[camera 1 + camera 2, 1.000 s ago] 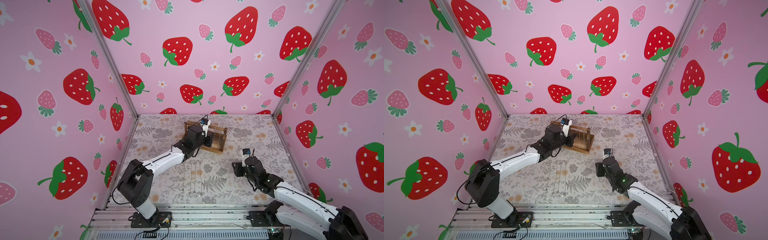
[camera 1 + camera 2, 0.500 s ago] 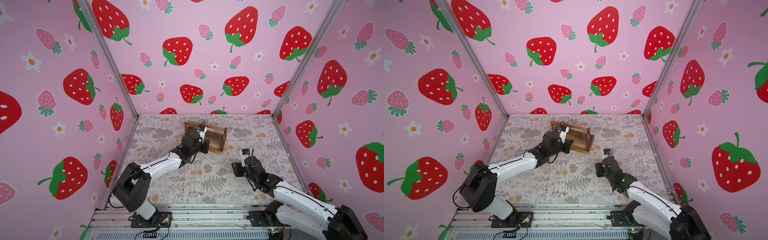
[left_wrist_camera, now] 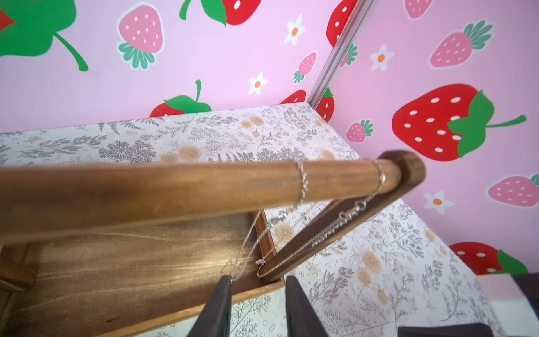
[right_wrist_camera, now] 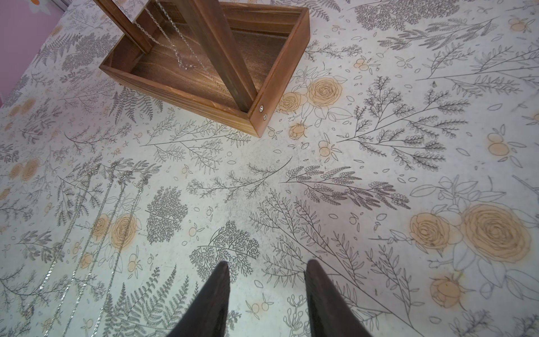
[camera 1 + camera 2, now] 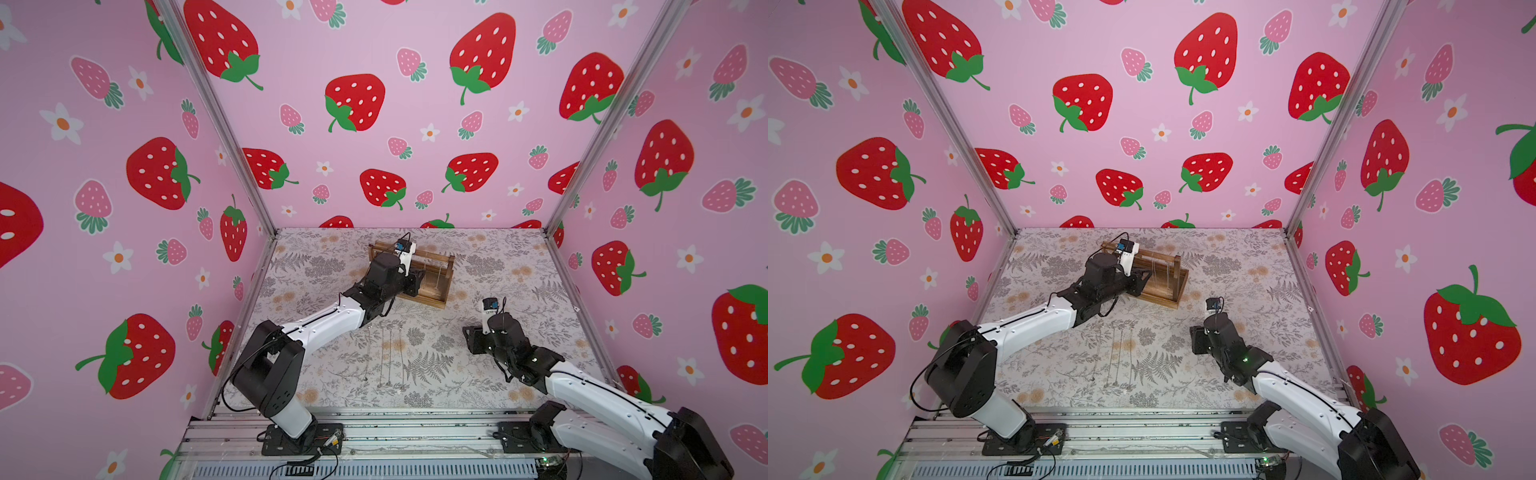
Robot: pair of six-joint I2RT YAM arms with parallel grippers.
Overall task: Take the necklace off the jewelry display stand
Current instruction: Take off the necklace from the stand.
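Note:
The jewelry display stand [image 5: 437, 293] [image 5: 1168, 287], brown wood, sits at the back middle of the table. In the left wrist view a thin silver necklace [image 3: 302, 181] loops over the stand's top bar [image 3: 175, 189] and hangs down to one fingertip [image 3: 226, 284]. A second chain [image 3: 381, 178] hangs next to the upright. My left gripper [image 3: 258, 280] [image 5: 415, 279] is open at the stand's front edge, and the necklace only touches it. My right gripper [image 4: 267, 267] [image 5: 470, 340] hovers open over bare table, with nothing between its fingers.
Several silver necklaces [image 5: 386, 353] [image 4: 87, 218] lie stretched out side by side on the floral table in front of the stand. The stand's tray base [image 4: 204, 97] shows in the right wrist view with chains [image 4: 175, 43] dangling into it. Pink strawberry walls close in three sides.
My left arm dipped toward the table front and has come back up to the stand's bar; its jaws now stand apart. The right arm has not moved.

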